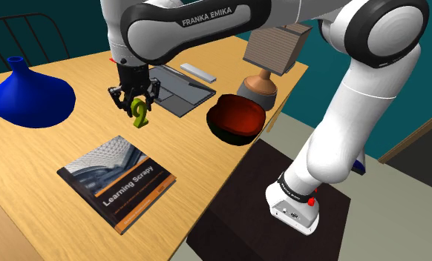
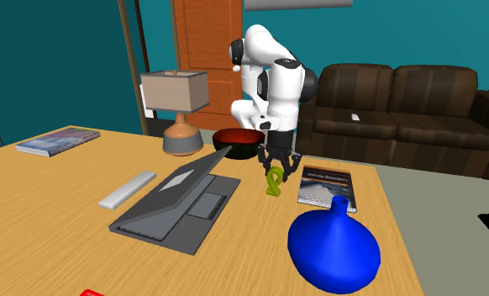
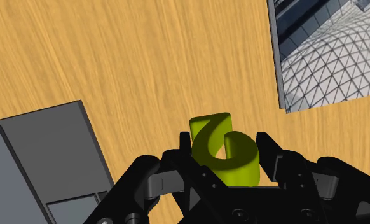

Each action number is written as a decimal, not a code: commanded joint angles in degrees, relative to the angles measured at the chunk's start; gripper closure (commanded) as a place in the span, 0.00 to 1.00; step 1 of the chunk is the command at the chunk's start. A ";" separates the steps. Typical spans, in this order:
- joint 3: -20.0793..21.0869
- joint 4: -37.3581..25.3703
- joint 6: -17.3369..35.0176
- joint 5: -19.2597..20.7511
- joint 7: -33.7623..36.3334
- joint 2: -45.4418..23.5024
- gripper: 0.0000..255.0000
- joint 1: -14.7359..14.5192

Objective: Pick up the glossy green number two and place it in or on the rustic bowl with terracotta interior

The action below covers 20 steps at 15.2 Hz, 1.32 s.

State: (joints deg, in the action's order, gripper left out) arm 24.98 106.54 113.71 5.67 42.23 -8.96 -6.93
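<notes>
Aloft, the gripper [image 1: 138, 106] clasps the green two [image 1: 140, 115] over bare tabletop [image 1: 88, 130] between laptop [image 1: 179, 90] edge and book [image 1: 116, 182].

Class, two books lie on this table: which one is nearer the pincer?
The Learning Scrapy book, with the grey lattice cover. The other book lies across the table, beyond the laptop.

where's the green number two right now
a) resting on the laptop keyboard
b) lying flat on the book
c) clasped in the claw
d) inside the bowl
c: the green number two is clasped on both sides by the claw, apart from the bowl, the book and the laptop.
</notes>
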 commanded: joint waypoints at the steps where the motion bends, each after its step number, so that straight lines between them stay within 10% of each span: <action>1: 0.03 -0.86 -1.31 -0.28 -0.24 0.51 1.00 0.07; 20: 0.32 -13.81 -15.55 -1.23 -1.19 1.97 1.00 -0.06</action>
State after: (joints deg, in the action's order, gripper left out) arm 25.33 93.29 98.85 4.50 41.19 -7.10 -7.05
